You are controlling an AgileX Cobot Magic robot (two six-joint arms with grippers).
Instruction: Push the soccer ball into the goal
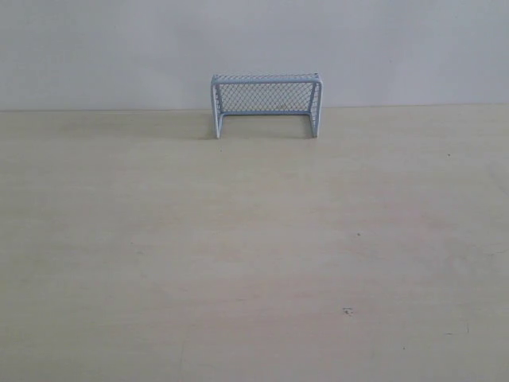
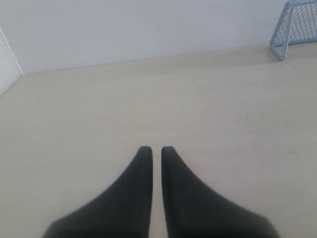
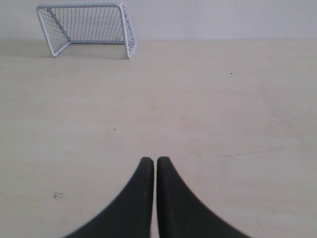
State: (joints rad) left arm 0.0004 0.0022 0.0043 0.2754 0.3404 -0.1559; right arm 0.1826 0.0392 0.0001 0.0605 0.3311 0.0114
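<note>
The pale blue-grey goal (image 1: 265,104) stands at the far edge of the table against the wall, its mouth facing the front. It also shows far off in the left wrist view as the goal (image 2: 296,27) and in the right wrist view as the goal (image 3: 87,27). No soccer ball appears in any view. My left gripper (image 2: 156,149) is shut, its black fingers nearly together over bare table with nothing between them. My right gripper (image 3: 155,160) is shut too and holds nothing. Neither gripper shows in the exterior view.
A pale wooden table (image 1: 254,255) fills the scene, with a white wall (image 1: 254,40) behind it. A small dark speck (image 1: 347,311) marks the tabletop at the front right. A side wall (image 2: 7,69) borders the table in the left wrist view.
</note>
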